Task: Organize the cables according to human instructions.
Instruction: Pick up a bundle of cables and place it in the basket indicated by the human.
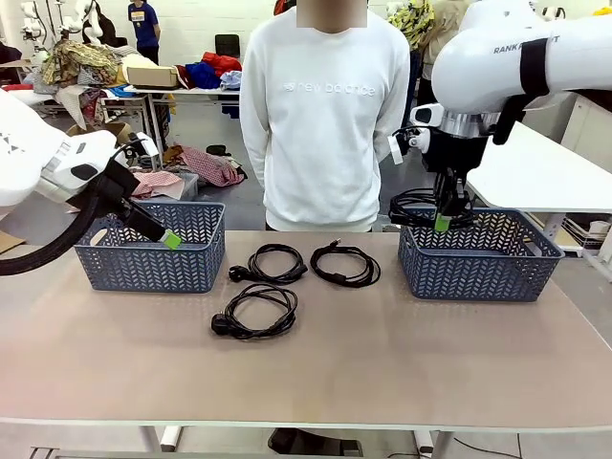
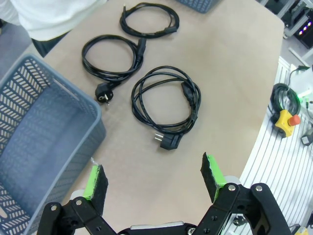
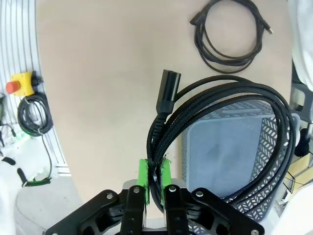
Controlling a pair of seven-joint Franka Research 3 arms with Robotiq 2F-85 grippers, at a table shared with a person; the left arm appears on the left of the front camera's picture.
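White glossy shells on left arm (image 1: 29, 153) and right arm (image 1: 564, 43). Thick black hose (image 1: 62, 242) behind left gripper (image 2: 152, 166). Black linkage fingers, silver screws (image 2: 229, 187) just below green pads (image 2: 212, 170); right gripper (image 3: 154, 164) alike. Dark lettering (image 1: 521, 46) and black band (image 1: 535, 67) well above it. Person: white long-sleeved sweatshirt (image 1: 325, 143), faint chest print (image 1: 335, 88).

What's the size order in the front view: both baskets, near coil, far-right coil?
1. right basket and left basket: look alike, unranked.
2. near coil.
3. far-right coil: looks slightly smaller, but it lies farther from the camera, so unsure.
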